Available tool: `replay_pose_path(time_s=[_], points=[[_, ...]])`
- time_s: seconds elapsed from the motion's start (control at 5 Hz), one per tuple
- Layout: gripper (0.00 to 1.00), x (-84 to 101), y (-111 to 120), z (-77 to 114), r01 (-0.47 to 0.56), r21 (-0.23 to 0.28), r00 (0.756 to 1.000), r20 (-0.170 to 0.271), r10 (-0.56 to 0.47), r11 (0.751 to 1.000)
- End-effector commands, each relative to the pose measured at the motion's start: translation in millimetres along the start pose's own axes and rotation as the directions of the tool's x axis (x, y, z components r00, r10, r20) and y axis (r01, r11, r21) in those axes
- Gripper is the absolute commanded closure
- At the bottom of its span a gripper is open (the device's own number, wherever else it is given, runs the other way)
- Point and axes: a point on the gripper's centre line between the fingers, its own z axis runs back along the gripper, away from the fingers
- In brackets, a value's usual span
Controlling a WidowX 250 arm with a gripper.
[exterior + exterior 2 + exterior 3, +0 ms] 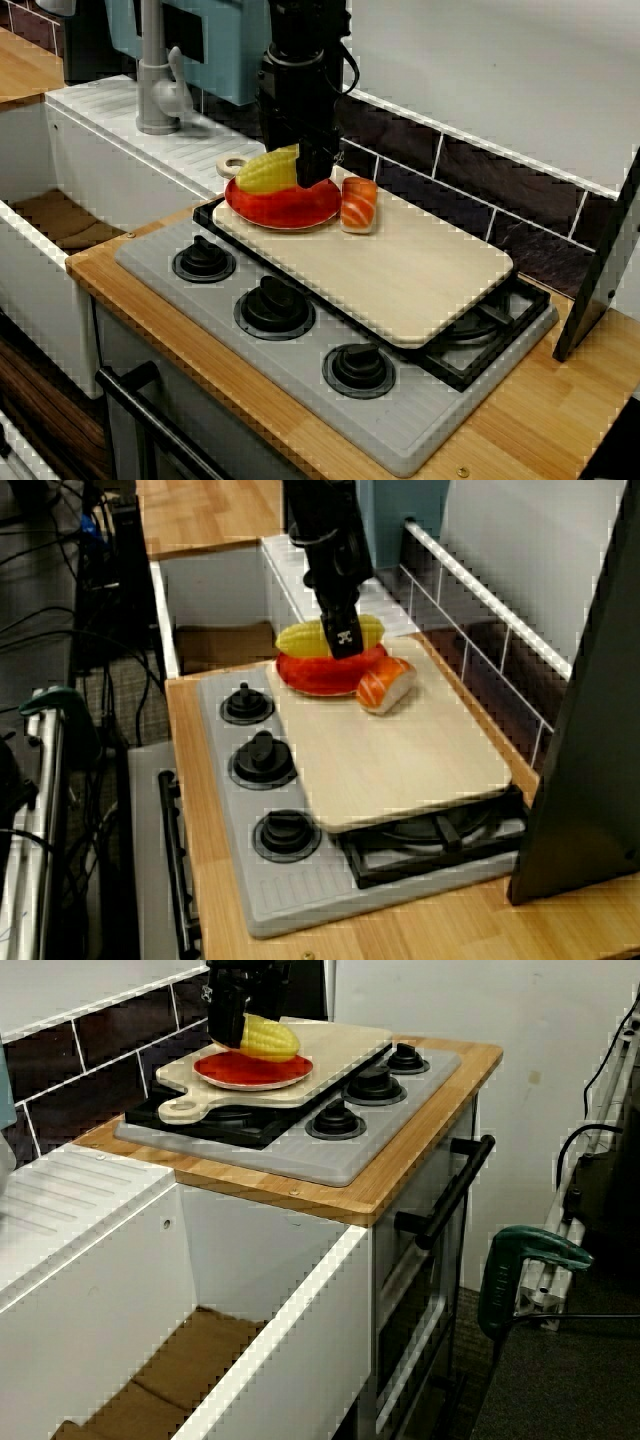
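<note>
My black gripper (312, 168) comes down from above at the far left end of a wooden cutting board (400, 270) that lies over the stove. It is shut on one end of a yellow corn cob (266, 173). The cob lies level, just over or touching a red plate (285, 207); I cannot tell which. A salmon sushi piece (359, 204) stands on the board right beside the plate. In the view from the stove's right end, the gripper (343, 642) crosses the corn (305, 638) above the plate (315, 677). From the sink side, the corn (272, 1038) hides most of the sushi.
Three black knobs (272, 305) line the grey stove's front. A white sink (60, 215) with a grey faucet (155, 80) lies to the left. The dark tiled wall runs close behind the board. A black stand (600, 270) leans at the right, and an oven handle (450, 1195) sticks out below.
</note>
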Motion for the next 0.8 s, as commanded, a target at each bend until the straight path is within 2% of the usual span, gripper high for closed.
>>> replay_pose_path(time_s=[0.0,0.4,0.6], points=[[0.00,-0.9,0,8.0,0.008,-0.001,1.000,0.025,-0.008,1.000],[0.00,1.6,0,15.0,0.002,-0.019,0.999,0.039,-0.002,1.000],[0.00,7.5,-7,31.1,0.010,-0.049,0.997,0.075,-0.007,0.999]])
